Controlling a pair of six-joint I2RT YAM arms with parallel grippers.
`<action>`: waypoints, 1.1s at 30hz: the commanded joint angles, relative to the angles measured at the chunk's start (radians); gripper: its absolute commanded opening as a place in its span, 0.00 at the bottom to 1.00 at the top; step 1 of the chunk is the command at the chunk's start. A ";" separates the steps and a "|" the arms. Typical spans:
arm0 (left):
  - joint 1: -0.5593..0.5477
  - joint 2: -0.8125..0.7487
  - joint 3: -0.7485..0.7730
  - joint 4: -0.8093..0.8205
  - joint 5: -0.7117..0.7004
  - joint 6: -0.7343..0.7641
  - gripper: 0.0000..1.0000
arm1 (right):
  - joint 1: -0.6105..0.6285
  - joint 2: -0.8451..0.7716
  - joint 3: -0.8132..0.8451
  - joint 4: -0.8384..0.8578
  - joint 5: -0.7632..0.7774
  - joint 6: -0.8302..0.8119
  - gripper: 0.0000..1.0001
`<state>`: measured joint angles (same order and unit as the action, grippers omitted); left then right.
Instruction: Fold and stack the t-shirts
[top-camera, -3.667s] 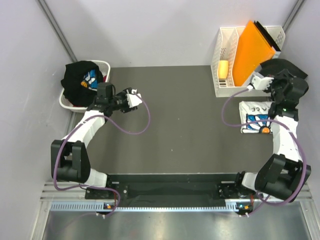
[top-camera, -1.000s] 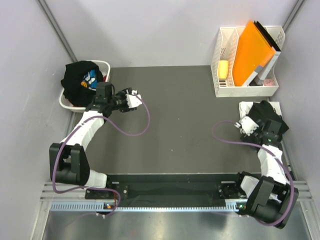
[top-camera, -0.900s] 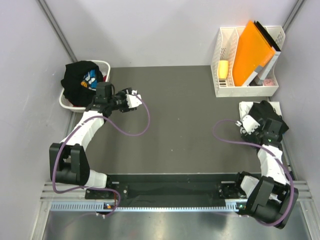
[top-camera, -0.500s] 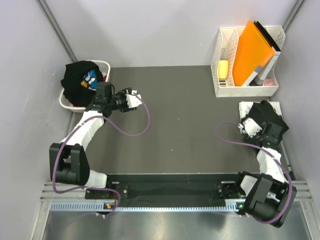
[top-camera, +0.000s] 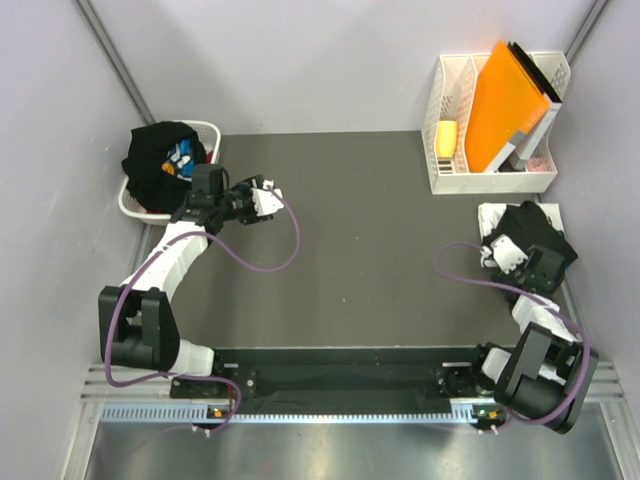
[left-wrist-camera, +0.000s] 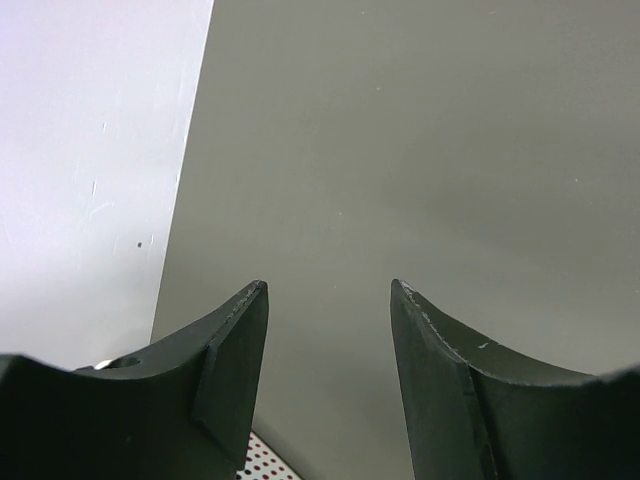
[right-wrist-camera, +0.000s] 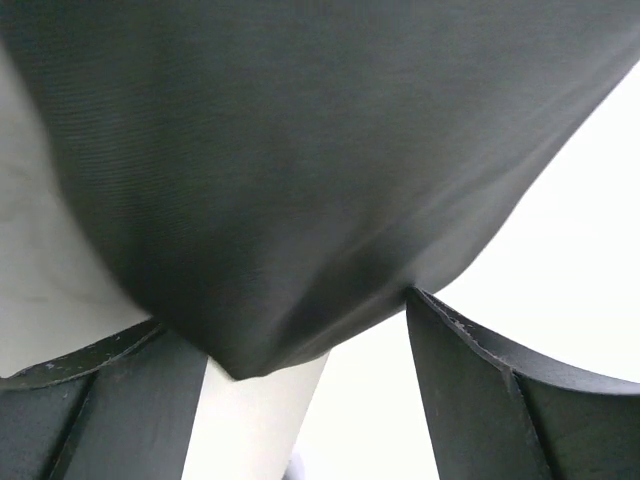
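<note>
At the right edge of the bench (top-camera: 370, 230), near the robot's right arm, a black tee (top-camera: 540, 228) lies folded on top of a white tee (top-camera: 490, 214), of which only the left strip and far corner show from above. The right gripper (top-camera: 506, 254) sits at the near-left side of this stack. In its wrist view its fingers (right-wrist-camera: 470, 380) stand well apart, and the dark cloth (right-wrist-camera: 300, 150) fills the upper part of the view. One corner of the cloth dips down between the fingers, just beside the left one. The right gripper (right-wrist-camera: 290, 320) is not pinching the cloth as far as can be seen, and pale fabric of the white tee (right-wrist-camera: 560, 260) shows below and to either side. Across the bench, the left gripper (top-camera: 262, 198) hangs above the bare dark surface near the far-left corner. Its fingers (left-wrist-camera: 440, 360) are parted with nothing between them, only the bench (left-wrist-camera: 450, 150) and a strip of light wall (left-wrist-camera: 90, 150) beyond. Just behind and left of it, a white laundry basket (top-camera: 135, 208) holds a second black tee (top-camera: 152, 170), bunched up, with a patch of blue and white print (top-camera: 180, 158) showing. At the far right a white file rack (top-camera: 490, 182) holds an orange folder (top-camera: 505, 95), just behind the stack.
</note>
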<state>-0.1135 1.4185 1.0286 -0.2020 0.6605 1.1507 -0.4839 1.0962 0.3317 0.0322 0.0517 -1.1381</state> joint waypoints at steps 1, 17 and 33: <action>0.005 -0.012 0.024 0.026 0.019 -0.005 0.57 | -0.021 0.025 0.009 0.115 0.008 0.003 0.75; 0.003 -0.013 0.027 0.027 0.028 -0.016 0.57 | -0.021 0.036 0.058 0.199 0.036 -0.037 0.00; 0.002 0.005 0.039 0.038 0.045 -0.025 0.57 | 0.014 0.048 0.066 0.344 0.063 -0.184 0.00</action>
<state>-0.1135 1.4185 1.0286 -0.2016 0.6662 1.1347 -0.4843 1.1400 0.3748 0.2218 0.1089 -1.2369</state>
